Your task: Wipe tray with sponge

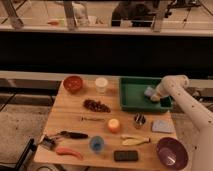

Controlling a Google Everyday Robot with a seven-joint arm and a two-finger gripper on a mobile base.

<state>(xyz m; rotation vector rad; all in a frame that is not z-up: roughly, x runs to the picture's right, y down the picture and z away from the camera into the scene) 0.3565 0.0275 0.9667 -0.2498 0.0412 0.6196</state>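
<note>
The green tray [132,95] lies at the back right of the wooden table. The small pale blue-grey sponge [149,91] sits inside it just right of the middle. My gripper [154,96] reaches in from the right on a white arm, pointing down into the tray's right half. It is shut on the sponge and presses it against the tray floor.
A red bowl [73,83], white cup [101,84] and grapes [96,105] lie left of the tray. In front are an orange [114,125], metal cup [139,119], grey-blue pad [161,126], purple bowl [171,151], banana [135,141], blue cup [96,144] and black block [125,156].
</note>
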